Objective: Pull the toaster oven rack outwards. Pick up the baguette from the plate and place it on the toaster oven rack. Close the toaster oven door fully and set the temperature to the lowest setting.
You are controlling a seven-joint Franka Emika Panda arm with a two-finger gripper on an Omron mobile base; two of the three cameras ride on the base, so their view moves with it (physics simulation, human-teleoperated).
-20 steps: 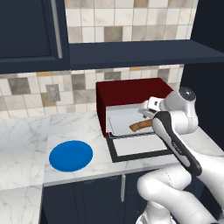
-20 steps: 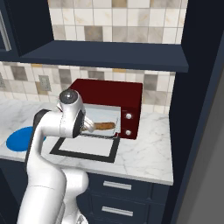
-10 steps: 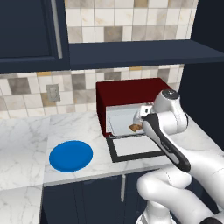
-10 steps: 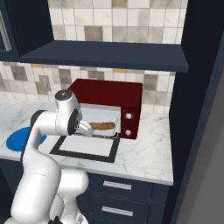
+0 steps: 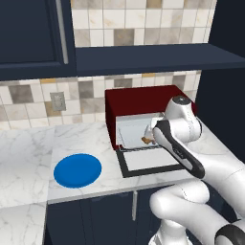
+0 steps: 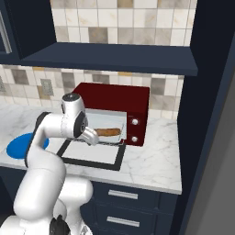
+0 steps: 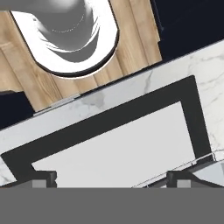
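The dark red toaster oven (image 5: 143,101) (image 6: 120,97) stands on the counter with its toaster oven door (image 5: 149,161) (image 6: 91,154) (image 7: 114,149) folded down flat. Its toaster oven rack (image 5: 131,134) (image 6: 112,139) is pulled out, and the brown baguette (image 6: 108,132) (image 5: 145,139) lies on it. My gripper (image 6: 93,137) (image 7: 111,178) hangs open and empty just in front of the rack, pointing down at the door's glass pane. To the left the blue plate (image 5: 77,170) (image 6: 20,145) is bare. Two pale knobs (image 6: 134,122) sit on the oven's right panel.
A dark shelf (image 5: 143,58) overhangs the oven, with a cabinet (image 5: 28,33) above on the left. A tall dark panel (image 6: 206,114) borders the counter on the right. The marble counter (image 5: 28,148) stretches leftward, and its front edge (image 7: 109,89) runs just past the door.
My hand has drawn back out of the oven's mouth and tipped down over the open door. The baguette stays on the rack. The gripper remains open.
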